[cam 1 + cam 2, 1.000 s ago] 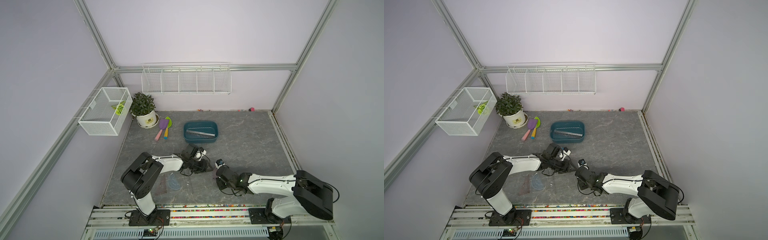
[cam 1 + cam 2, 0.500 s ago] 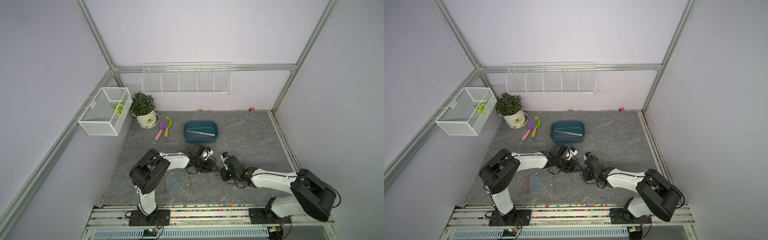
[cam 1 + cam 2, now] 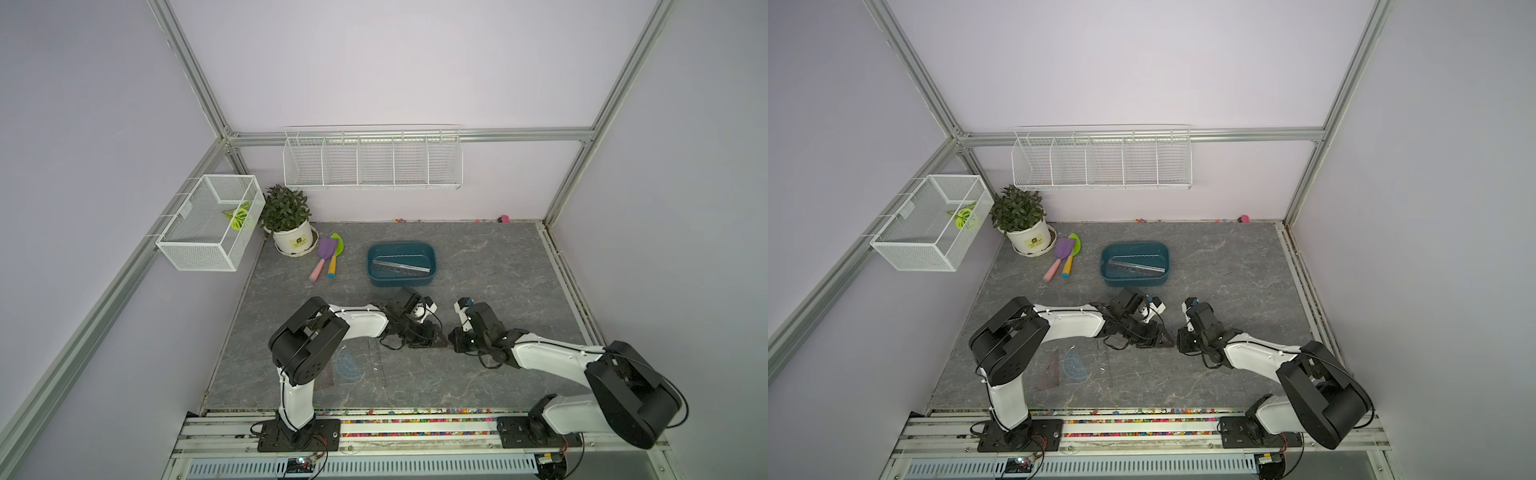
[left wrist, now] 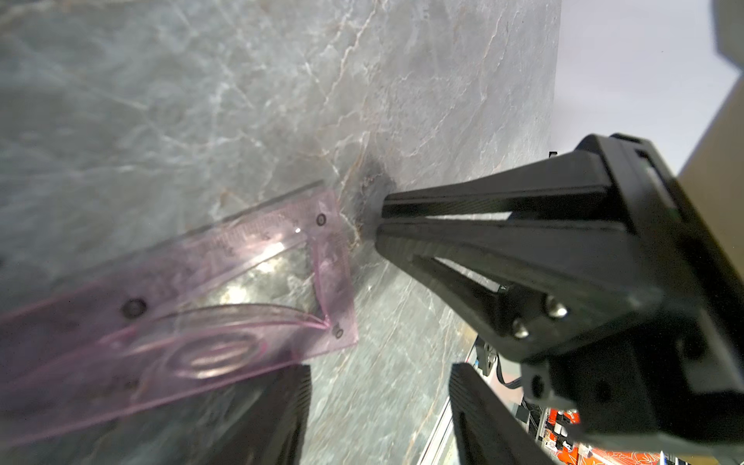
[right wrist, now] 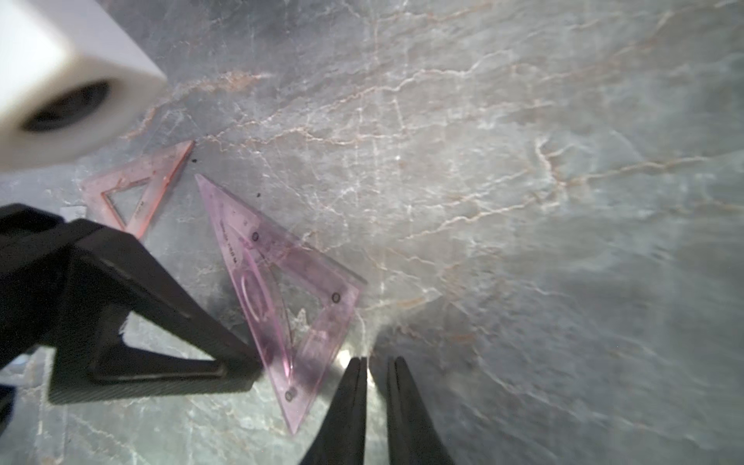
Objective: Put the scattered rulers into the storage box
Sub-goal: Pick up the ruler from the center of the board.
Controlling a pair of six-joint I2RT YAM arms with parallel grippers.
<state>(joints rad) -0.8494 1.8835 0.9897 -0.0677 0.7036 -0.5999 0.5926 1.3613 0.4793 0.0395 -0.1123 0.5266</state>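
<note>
A pink see-through triangle ruler (image 5: pixel 290 306) lies on the grey floor between my two grippers, shown in both top views (image 3: pixel 441 340) (image 3: pixel 1168 338). My left gripper (image 4: pixel 378 406) is open. One of its fingers (image 5: pixel 169 322) touches the triangle's long edge. My right gripper (image 5: pixel 376 402) rests its tips by the triangle's short edge, its jaws a narrow slit apart and empty. A smaller orange-pink triangle (image 5: pixel 133 193) lies just beyond. A bluish protractor (image 3: pixel 351 368) and a brownish triangle (image 3: pixel 326 376) lie by the left arm's base. The teal storage box (image 3: pixel 401 283) holds straight rulers (image 3: pixel 399 266).
Purple and green toy shovels (image 3: pixel 326 257) lie left of the box, beside a potted plant (image 3: pixel 291 232). A white mesh basket (image 3: pixel 212 226) hangs on the left wall and a white wire rack (image 3: pixel 372 160) on the back wall. The two arms almost meet mid-floor.
My left gripper slid right along the floor to the pink triangle. My right gripper moved back and right to face it, and its jaws parted slightly.
</note>
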